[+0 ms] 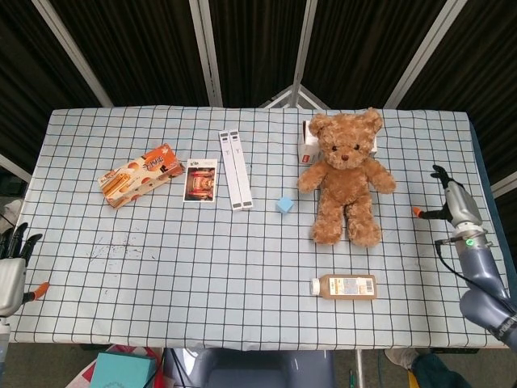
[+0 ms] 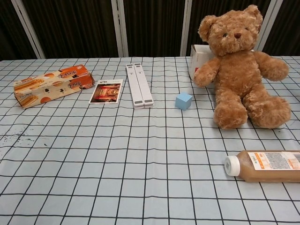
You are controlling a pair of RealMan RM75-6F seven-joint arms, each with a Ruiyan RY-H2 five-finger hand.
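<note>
The bear is set sitting on the counter and released; nothing is held by the spread right hand beside it.

The left hand is idle, fingers apart.

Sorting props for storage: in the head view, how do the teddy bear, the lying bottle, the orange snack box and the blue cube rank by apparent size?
1. teddy bear
2. orange snack box
3. bottle
4. blue cube
</note>
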